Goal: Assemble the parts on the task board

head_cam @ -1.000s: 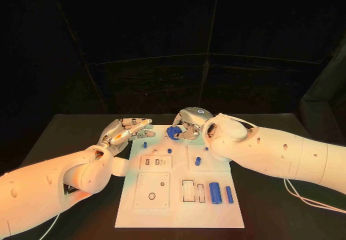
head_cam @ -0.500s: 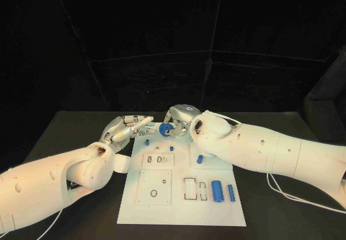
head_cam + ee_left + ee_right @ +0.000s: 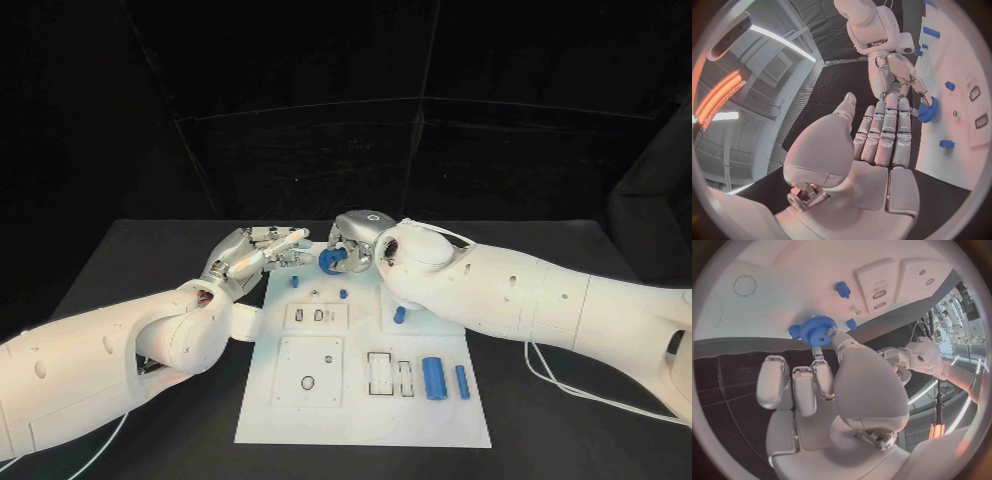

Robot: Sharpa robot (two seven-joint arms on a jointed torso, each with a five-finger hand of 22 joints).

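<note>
The white task board [image 3: 361, 425] lies in the middle of the black table. My right hand [image 3: 358, 240] hovers over the middle of the board's far edge and pinches a blue gear [image 3: 332, 260] between thumb and a finger; the right wrist view shows the gear [image 3: 817, 330] just above the board [image 3: 804, 275]. My left hand [image 3: 260, 250] sits beside the board's far left corner with fingers stretched out, holding nothing. In the left wrist view its fingertips [image 3: 892, 107] reach close to the gear [image 3: 928, 109]. Small blue pegs [image 3: 294, 282] [image 3: 343, 294] [image 3: 398, 316] stand on the board.
Two blue cylinders [image 3: 433, 379] [image 3: 462, 381] lie near the board's front right, beside narrow slots [image 3: 378, 376]. An inset plate with an oval hole [image 3: 307, 383] sits at the front left. Black table [image 3: 144, 260] surrounds the board.
The head camera has shifted a little. My right hand carried the gear slightly to the left, nearer the left hand's fingertips, then held still. The left hand has barely moved.
</note>
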